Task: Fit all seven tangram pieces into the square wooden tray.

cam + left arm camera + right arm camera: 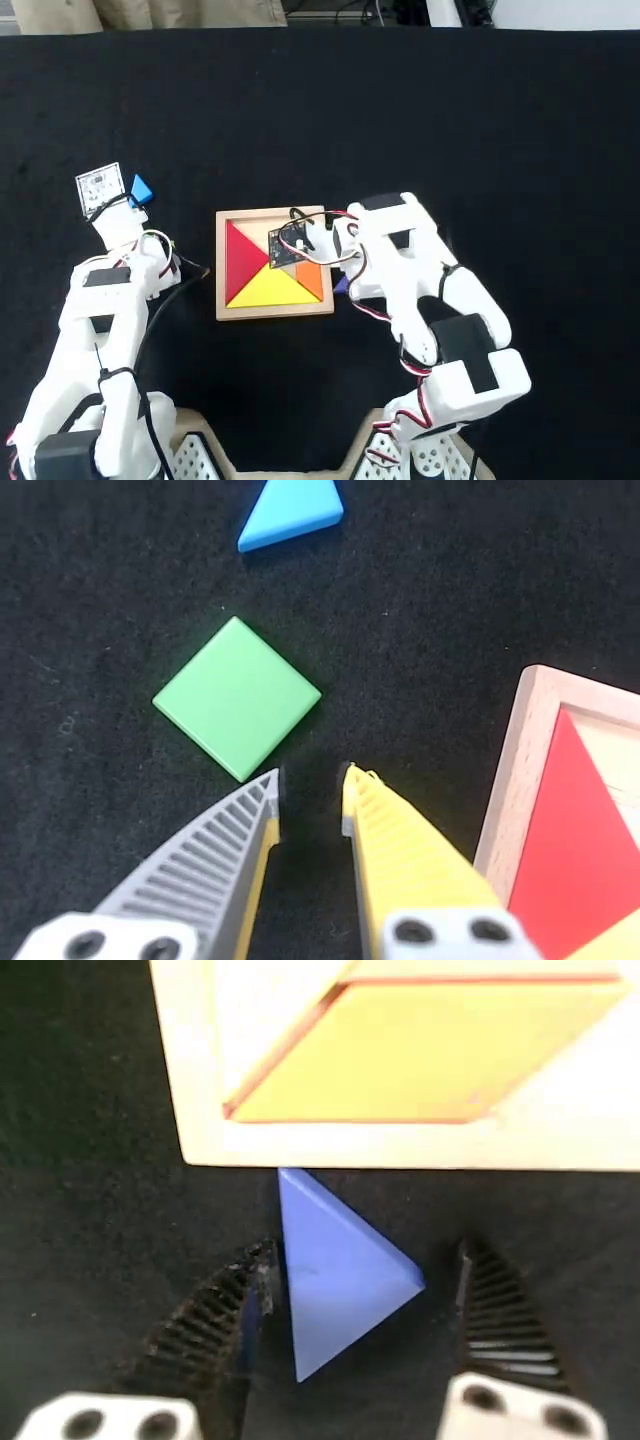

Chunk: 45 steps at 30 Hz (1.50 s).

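A: Right gripper (pixel 365 1255), jaw state?
B: Spread, nothing clenched. The dark blue triangle (pixel 335 1270) is straddled on the black table. Its long edge is laid along the dark finger (pixel 215 1310), and its apex is pointed at the other finger, which is kept apart from it.
A: Beyond it?
B: The wooden tray (pixel 200 1080). Its rim is just met by the triangle's far corner. A yellow-orange piece (pixel 420 1050) is seated inside.
A: Left gripper (pixel 310 778)?
B: Jaws narrowly parted, nothing held. The green square (pixel 237 698) is found just ahead, off toward the grey finger, with the light blue triangle (pixel 293 510) farther on. The right arm is judged nearer a grasp.
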Motion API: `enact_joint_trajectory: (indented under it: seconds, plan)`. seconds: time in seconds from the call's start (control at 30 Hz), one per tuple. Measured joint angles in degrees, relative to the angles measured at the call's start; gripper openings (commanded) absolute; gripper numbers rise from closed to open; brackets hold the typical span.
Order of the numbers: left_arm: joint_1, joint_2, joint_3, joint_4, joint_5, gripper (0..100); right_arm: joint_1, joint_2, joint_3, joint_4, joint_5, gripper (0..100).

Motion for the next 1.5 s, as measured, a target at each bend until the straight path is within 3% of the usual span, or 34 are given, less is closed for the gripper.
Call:
enact_joint_trajectory:
  seconds: [0.4,0.63,0.93,1.07,1.23,1.4,1.5]
  plan:
    - [0.00,0.00,0.00,0.00,0.00,11,1.93,0.00,0.18,-1.05,0.18,27.9]
    - [0.00,0.00,0.00,0.00,0.00,11,2.02,-0.09,0.09,-1.58,0.18,11.7]
    - [0.00,0.00,0.00,0.00,0.00,11,2.11,-0.18,-0.35,-1.85,-0.70,10.3]
    - [0.00,0.00,0.00,0.00,0.00,11,2.37,-3.52,-3.16,6.24,-1.93,10.3]
    - [0.00,0.00,0.00,0.00,0.00,11,-2.90,-11.87,-10.20,12.40,-17.49,10.3]
    - [0.00,0.00,0.00,0.00,0.00,11,-8.79,-13.71,-11.16,5.63,-40.79,10.3]
    - [0.00,0.00,0.00,0.00,0.00,11,-9.41,-10.81,-11.16,0.26,-49.32,10.3]
